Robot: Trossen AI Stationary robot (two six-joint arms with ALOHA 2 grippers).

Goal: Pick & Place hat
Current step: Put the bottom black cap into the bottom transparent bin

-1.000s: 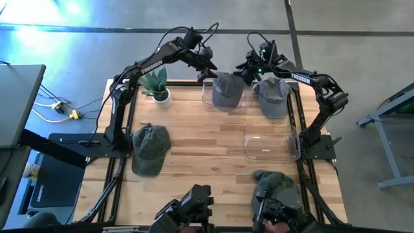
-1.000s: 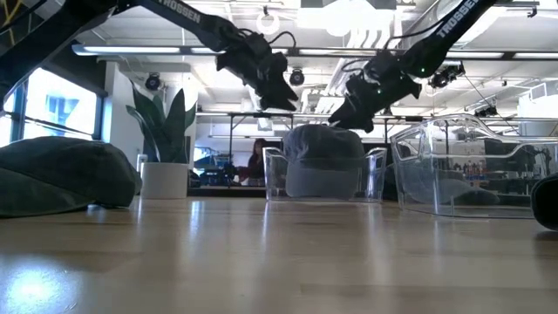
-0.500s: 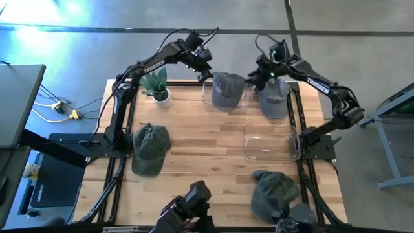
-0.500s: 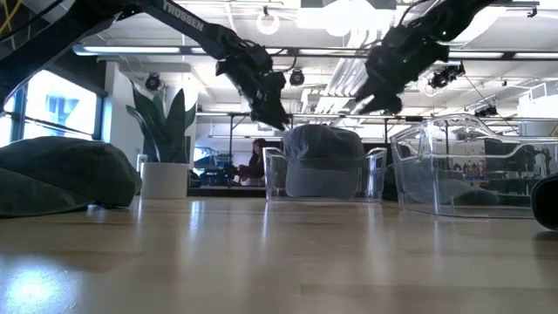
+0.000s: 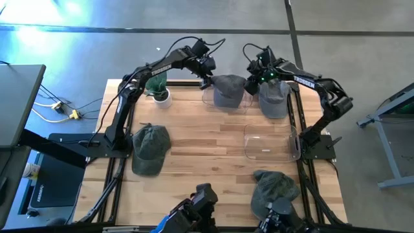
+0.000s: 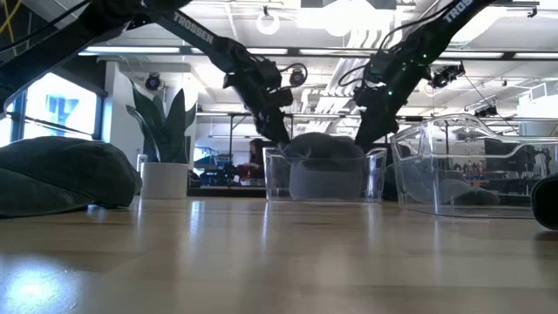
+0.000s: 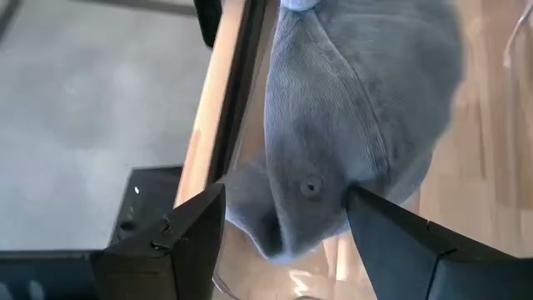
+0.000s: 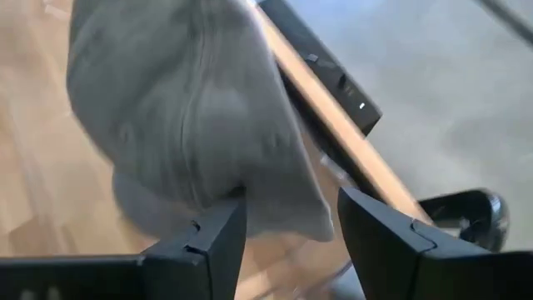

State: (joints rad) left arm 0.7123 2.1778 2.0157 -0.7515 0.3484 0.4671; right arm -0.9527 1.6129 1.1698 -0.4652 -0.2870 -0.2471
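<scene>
Both pincers have come down on the grey hat (image 5: 228, 90) at the far edge of the table (image 5: 194, 142): the left gripper (image 5: 207, 76) at its left side, the right gripper (image 5: 254, 77) at its right. A second ago they hovered above the hat and half a second ago the right arm was still near it, so this reads as a final tucking of the hat into its bin. Each wrist view shows its fingers spread apart with hat cloth between them, clamped on nothing. That hat sits in the far clear bin (image 6: 324, 174), its crown rising just over the rim. A second clear bin (image 5: 268, 142) near the right edge looks empty. Another grey hat (image 5: 274, 97) lies just right of the far bin; a green hat (image 5: 149, 147) lies at the left, another (image 5: 275, 188) near right. A potted plant (image 5: 155, 85) stands far left.
</scene>
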